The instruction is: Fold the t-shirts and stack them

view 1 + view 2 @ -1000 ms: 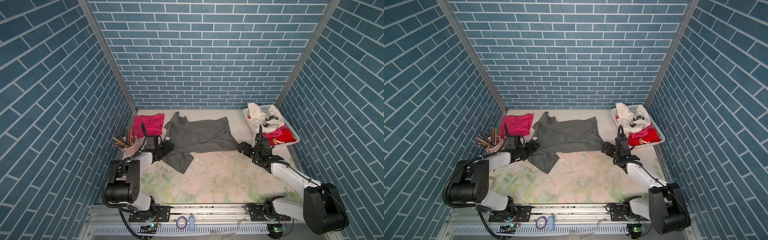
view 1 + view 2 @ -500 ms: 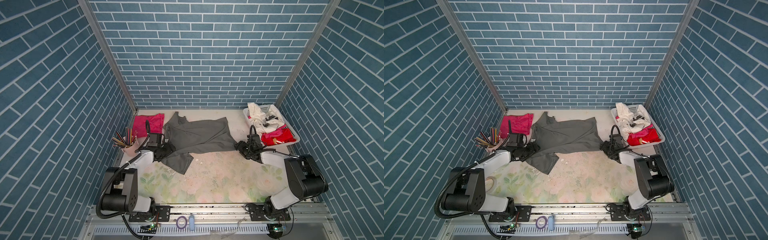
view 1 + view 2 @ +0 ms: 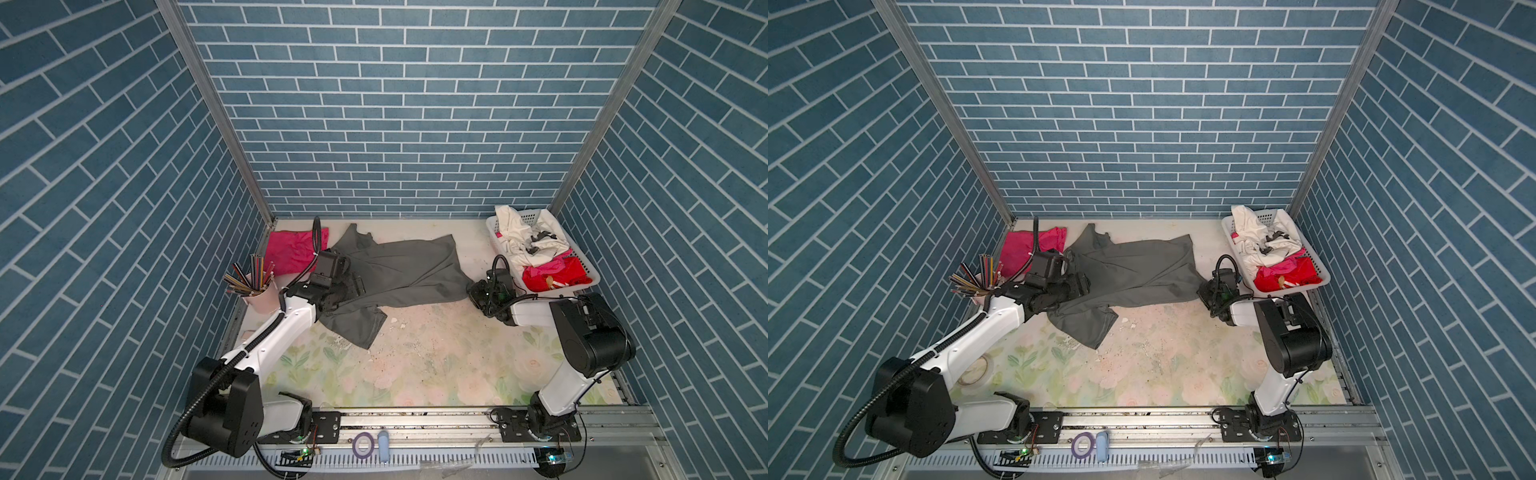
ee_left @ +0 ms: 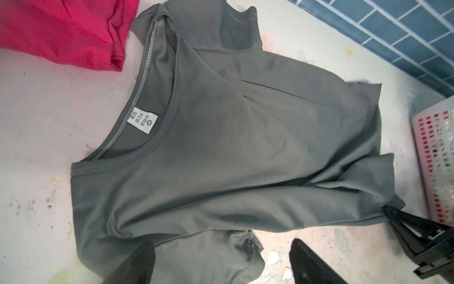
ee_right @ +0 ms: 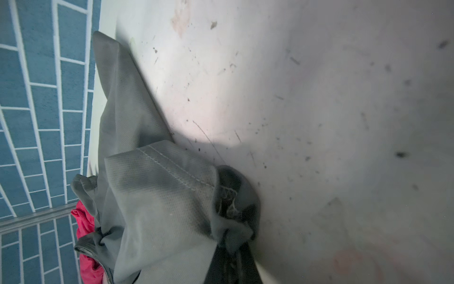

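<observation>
Top views both show the pale, flower-printed surface [image 3: 436,357] ringed by blue brick walls. Across its far half lies the dark grey t-shirt [image 3: 407,270], spread out but rumpled. Its collar is toward the left, its hem toward the right, and one short sleeve reaches toward the front edge.

At the far right stands a white perforated basket [image 3: 528,216] heaped with white cloth [image 3: 519,245] and red cloth [image 3: 552,276]. In the far left corner the pink t-shirt [image 3: 291,249] lies as a flattish bundle, just beside the grey shirt's far sleeve.

The left arm reaches in from the front left. The left hand [image 3: 353,286] is well above the grey shirt's collar end. In the left wrist view the left hand [image 4: 221,263] has its jaws spread wide, with nothing between them. One finger is over the cloth by the near sleeve and the other is over bare surface. Neither one touches down.

The right arm folds back from the front right. The right hand [image 3: 471,291] is at the shirt's hem corner, just in front of the basket. In the right wrist view the right hand [image 5: 233,201] is pinched tight on the stitched hem, and the cloth bunches around its dark fingers.

Beside the left arm, at the surface's left edge, a pale cup [image 3: 259,293] holds a fan of coloured pencils [image 3: 245,276]. A purple tape roll [image 3: 363,444] lies on the front rail. Inside the grey shirt's collar sits a small white label [image 4: 142,120] marked M.
</observation>
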Motion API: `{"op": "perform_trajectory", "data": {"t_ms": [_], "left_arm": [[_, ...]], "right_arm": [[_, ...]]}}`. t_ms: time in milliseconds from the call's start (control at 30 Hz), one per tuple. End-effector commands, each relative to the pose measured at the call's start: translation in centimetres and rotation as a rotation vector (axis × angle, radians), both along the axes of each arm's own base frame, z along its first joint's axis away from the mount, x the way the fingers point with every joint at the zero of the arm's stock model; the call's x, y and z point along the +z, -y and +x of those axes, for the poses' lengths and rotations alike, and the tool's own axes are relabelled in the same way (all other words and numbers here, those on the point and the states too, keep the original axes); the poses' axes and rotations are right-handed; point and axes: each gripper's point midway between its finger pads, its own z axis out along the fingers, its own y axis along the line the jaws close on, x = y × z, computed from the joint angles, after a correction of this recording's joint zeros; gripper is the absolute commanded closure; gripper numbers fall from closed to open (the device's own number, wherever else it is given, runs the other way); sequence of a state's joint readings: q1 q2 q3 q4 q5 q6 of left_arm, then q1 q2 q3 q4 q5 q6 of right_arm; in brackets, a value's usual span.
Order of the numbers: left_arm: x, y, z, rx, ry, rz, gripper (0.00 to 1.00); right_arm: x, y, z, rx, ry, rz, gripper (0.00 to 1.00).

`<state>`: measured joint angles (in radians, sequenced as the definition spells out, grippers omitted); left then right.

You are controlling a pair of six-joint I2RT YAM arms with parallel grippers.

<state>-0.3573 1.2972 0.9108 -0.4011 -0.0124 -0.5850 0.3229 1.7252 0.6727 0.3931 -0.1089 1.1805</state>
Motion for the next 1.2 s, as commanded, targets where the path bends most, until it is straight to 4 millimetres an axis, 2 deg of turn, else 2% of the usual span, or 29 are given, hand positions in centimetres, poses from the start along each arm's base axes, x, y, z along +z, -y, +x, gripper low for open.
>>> {"op": "perform_trajectory", "data": {"t_ms": [0,67,167,267,367,433,600,800,967,1000,1067,1167], "left_arm": [[-0.5,-1.8,-1.5,0.03,-0.027,0.135,0.12],[-1.4,-1.9,-2.4,0.04,-0.057,0.117,0.12],[-3.1,-0.8,-4.4,0.002,-0.146,0.03,0.12],[-5.3,-0.9,-7.2,0.081,-0.276,-0.042,0.12],[-7.3,0.4,-10.0,0.113,-0.397,-0.185,0.12],[-8.0,1.1,-11.3,0.138,-0.436,-0.27,0.12],[-9.1,0.6,-12.5,0.27,-0.431,-0.394,0.12],[-11.3,-0.5,-11.9,0.351,-0.442,-0.448,0.16],[-12.5,-1.2,-10.8,0.379,-0.45,-0.478,0.3],[-12.7,-1.2,-10.8,0.383,-0.455,-0.472,0.36],[-13.2,-1.8,-10.9,0.407,-0.462,-0.44,0.56],[-13.9,-3.5,-11.2,0.459,-0.465,-0.359,0.65]], "right_arm": [[-1.2,0.7,-0.5,-0.025,-0.041,-0.042,1.0],[-0.3,0.9,-0.6,-0.019,-0.018,-0.056,1.0],[1.4,1.2,-0.8,-0.003,0.026,-0.082,1.0],[3.4,1.4,-1.0,0.024,0.085,-0.107,1.0],[4.7,1.1,-1.0,0.059,0.115,-0.126,1.0],[5.1,0.8,-1.0,0.078,0.128,-0.132,1.0],[5.3,0.1,-1.2,0.112,0.143,-0.123,1.0],[5.9,-0.3,-1.4,0.132,0.169,-0.108,1.0],[6.4,-0.1,-1.8,0.137,0.181,-0.113,1.0],[6.5,-0.1,-1.8,0.138,0.184,-0.115,1.0],[6.6,0.1,-1.9,0.135,0.187,-0.121,1.0],[7.0,0.2,-1.9,0.128,0.199,-0.117,1.0]]}}
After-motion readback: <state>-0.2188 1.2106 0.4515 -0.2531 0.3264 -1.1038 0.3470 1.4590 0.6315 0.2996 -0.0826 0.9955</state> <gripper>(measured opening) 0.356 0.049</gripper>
